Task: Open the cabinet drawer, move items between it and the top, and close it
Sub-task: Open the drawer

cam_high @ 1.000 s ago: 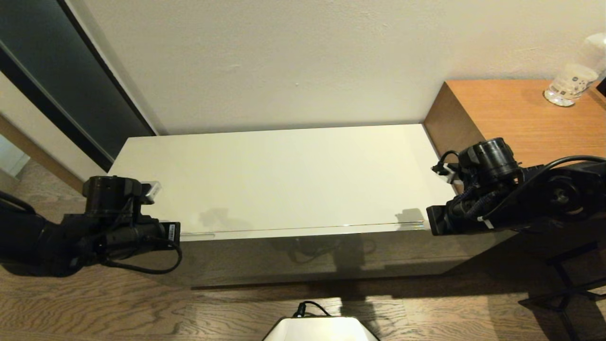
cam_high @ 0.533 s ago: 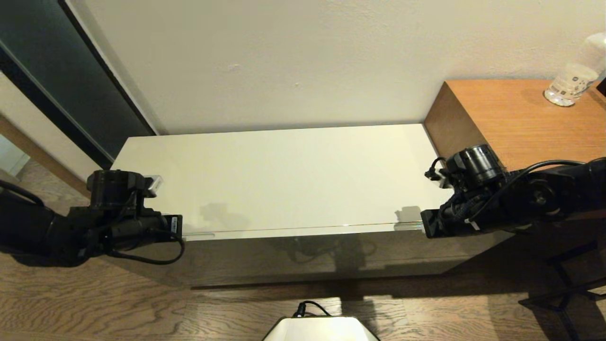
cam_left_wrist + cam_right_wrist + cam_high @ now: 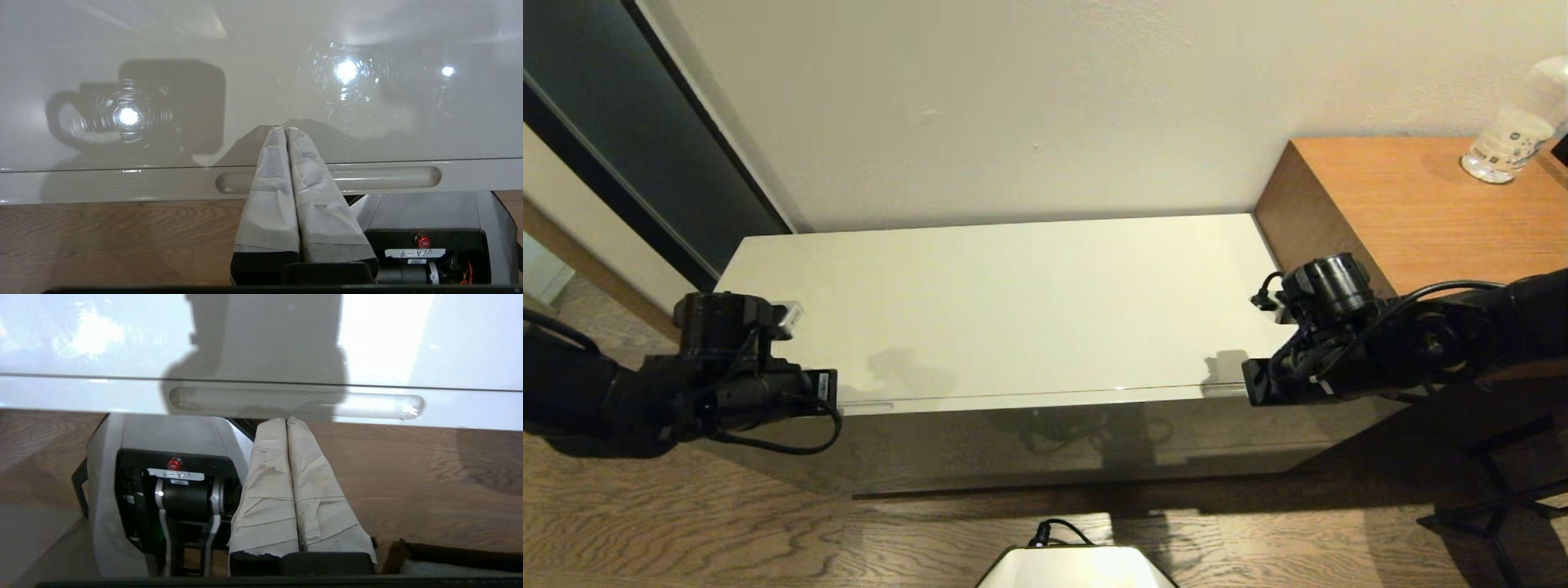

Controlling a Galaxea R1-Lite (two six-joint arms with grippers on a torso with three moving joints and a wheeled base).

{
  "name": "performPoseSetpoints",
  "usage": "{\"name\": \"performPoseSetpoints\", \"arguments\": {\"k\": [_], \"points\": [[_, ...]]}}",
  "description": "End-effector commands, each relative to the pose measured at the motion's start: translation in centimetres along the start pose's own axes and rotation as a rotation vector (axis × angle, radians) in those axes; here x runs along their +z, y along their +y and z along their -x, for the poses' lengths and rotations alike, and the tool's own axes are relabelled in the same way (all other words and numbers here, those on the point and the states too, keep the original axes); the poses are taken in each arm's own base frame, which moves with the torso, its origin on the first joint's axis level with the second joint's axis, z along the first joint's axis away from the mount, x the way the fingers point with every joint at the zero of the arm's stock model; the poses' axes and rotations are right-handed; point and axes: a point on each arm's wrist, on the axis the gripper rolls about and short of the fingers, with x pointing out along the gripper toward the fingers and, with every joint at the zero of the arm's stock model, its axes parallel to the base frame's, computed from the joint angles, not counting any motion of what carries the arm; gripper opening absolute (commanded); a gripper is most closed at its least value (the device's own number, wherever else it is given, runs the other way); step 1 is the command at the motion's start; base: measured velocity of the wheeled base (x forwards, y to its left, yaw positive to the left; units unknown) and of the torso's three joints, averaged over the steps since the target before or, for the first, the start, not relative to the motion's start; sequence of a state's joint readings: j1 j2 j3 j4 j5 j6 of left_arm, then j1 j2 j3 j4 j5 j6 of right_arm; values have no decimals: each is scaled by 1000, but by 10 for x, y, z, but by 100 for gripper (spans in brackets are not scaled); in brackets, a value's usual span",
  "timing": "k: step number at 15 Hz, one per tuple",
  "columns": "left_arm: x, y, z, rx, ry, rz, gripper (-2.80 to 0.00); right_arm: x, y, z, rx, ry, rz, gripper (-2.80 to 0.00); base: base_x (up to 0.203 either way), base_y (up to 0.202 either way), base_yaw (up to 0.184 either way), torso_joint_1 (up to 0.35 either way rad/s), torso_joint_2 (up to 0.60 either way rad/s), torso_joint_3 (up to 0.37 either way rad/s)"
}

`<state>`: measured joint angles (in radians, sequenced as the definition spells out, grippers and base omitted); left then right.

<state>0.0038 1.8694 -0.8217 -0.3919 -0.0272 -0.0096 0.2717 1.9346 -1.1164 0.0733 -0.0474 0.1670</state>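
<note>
The long cream-white cabinet's glossy top (image 3: 1013,302) lies bare, above its dark reflective face (image 3: 1054,449). The drawer (image 3: 1045,398) shows only as a narrow cream strip along the front edge, flush behind a thin seam. My left gripper (image 3: 821,394) is at the front left corner; in the left wrist view it (image 3: 286,130) is shut and empty, its taped fingers (image 3: 269,179) crossing an oblong cut-out (image 3: 388,177). My right gripper (image 3: 1252,384) is at the front right corner, also shut and empty (image 3: 287,419), its tips just below the other cut-out (image 3: 294,401).
The taller brown wood-grain desk (image 3: 1421,196) butts against the cabinet's right end and carries a clear bottle (image 3: 1507,143). A wall runs behind. Wood floor (image 3: 727,523) lies in front, with my white base (image 3: 1078,569) and a black stand (image 3: 1503,490) at the right.
My right arm has slid left and in toward the cabinet's front right corner. The left arm has shifted only slightly. Both grippers stay shut.
</note>
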Motion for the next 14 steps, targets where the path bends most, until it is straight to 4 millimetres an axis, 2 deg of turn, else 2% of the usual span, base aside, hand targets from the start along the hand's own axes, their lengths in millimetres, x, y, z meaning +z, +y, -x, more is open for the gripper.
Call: {"name": "performPoseSetpoints", "arguments": {"k": [1,5,9,14], "points": [[-3,-1,3,0,5,-1,-280,-2,1,-6,0,16,-10,-280,0,0,0,0,0,0],[-8,-3,4,1,22,-4,-280,4,3,-12,0,6,-36,-280,0,0,0,0,0,0],[-12,-8,7,-13,29,-16,-280,11,4,-7,1,-24,-44,-280,0,0,0,0,0,0],[-17,-12,6,-22,45,-25,-280,7,3,-16,-6,5,-52,-280,0,0,0,0,0,0]]}}
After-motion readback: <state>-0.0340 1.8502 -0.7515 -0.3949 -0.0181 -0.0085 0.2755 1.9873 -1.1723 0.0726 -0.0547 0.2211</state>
